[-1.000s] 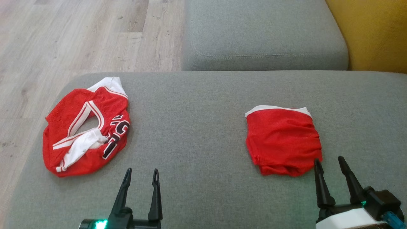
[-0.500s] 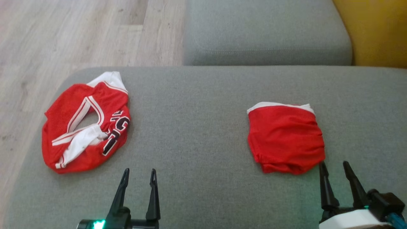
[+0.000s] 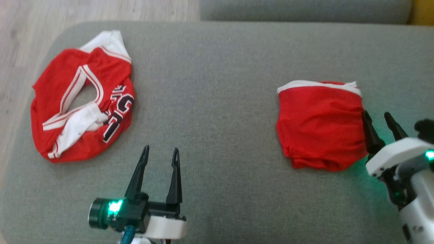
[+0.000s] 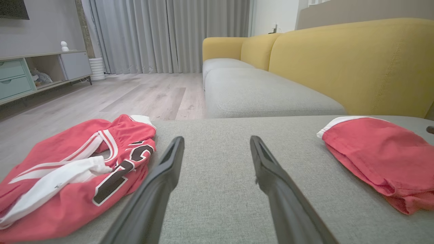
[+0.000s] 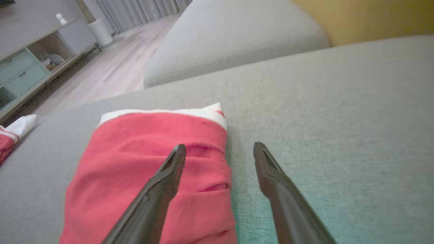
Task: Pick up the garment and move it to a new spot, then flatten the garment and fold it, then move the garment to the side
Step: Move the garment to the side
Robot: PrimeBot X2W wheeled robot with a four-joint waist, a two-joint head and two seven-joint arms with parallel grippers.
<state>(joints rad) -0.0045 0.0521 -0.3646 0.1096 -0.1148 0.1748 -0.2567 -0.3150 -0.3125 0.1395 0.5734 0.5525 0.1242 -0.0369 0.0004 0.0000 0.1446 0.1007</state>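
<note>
The whole head view has dipped toward the seat cushion (image 3: 210, 101): the camera moved, not the cloth. The folded red garment (image 3: 318, 123) lies at the cushion's 3 o'clock. The right pincer (image 3: 375, 114) has gone from the garment's 5 o'clock corner to its 3 o'clock edge, spread wide, one finger over that edge. It is likely lining up a grip to shift the garment aside. The left pincer (image 3: 161, 149), spread and empty, sits at 6 o'clock; the crumpled jersey (image 3: 78, 105) lies at 9 o'clock.
</note>
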